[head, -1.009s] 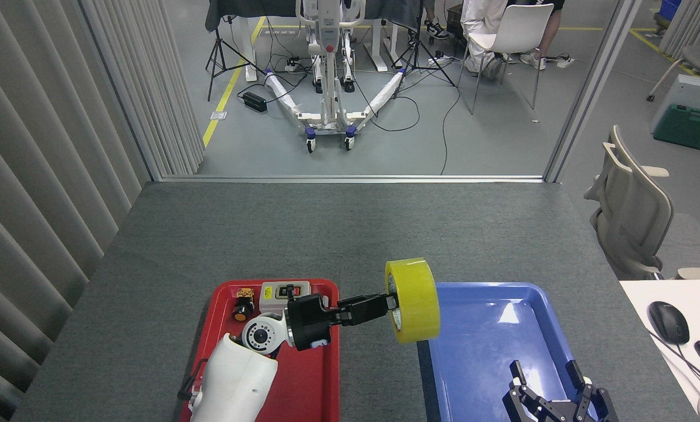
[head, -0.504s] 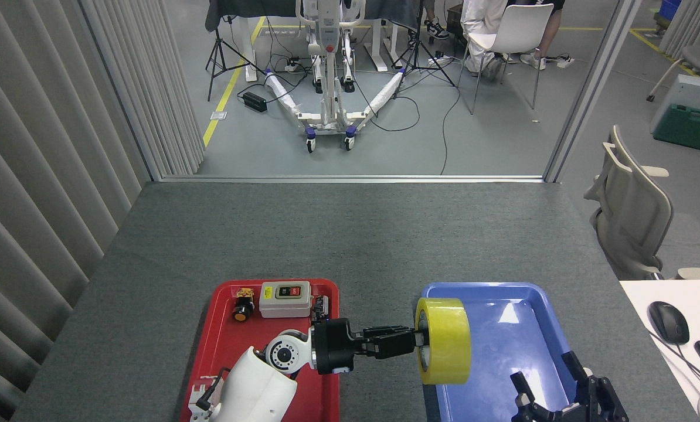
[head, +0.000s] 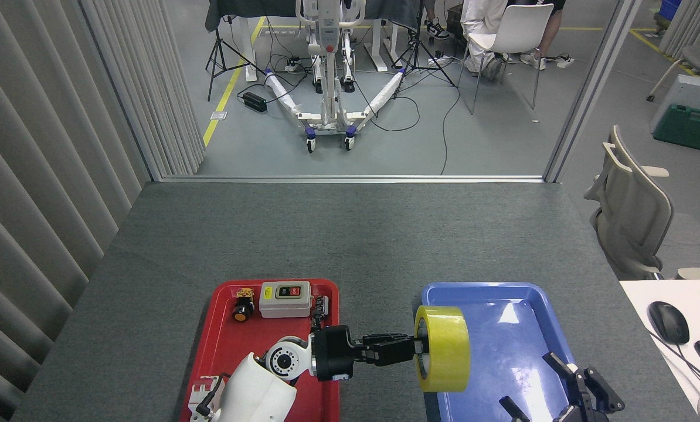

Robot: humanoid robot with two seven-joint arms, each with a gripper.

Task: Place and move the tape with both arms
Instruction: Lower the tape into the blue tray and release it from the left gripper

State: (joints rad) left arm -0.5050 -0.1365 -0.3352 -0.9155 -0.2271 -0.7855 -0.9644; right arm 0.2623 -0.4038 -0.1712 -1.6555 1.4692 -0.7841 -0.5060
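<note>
Since a second ago your left gripper (head: 417, 350), clamped on the tape (head: 444, 348), has dropped it to the blue tray's (head: 520, 293) left edge; the right gripper (head: 567, 390) waits spread, right of it.

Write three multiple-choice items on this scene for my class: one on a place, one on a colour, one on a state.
1. Where is the tape? A. over the blue tray's left edge B. in the red tray C. on the bare table
2. What colour is the tray holding the switch box? A. green B. red C. white
3. How is the right gripper? A. shut on the tape B. open, holding nothing C. out of view

Answers: 1 A, the roll overlaps the blue tray; 2 B, red rim around the box; 3 B, fingers spread apart; the left gripper holds the roll.
</note>
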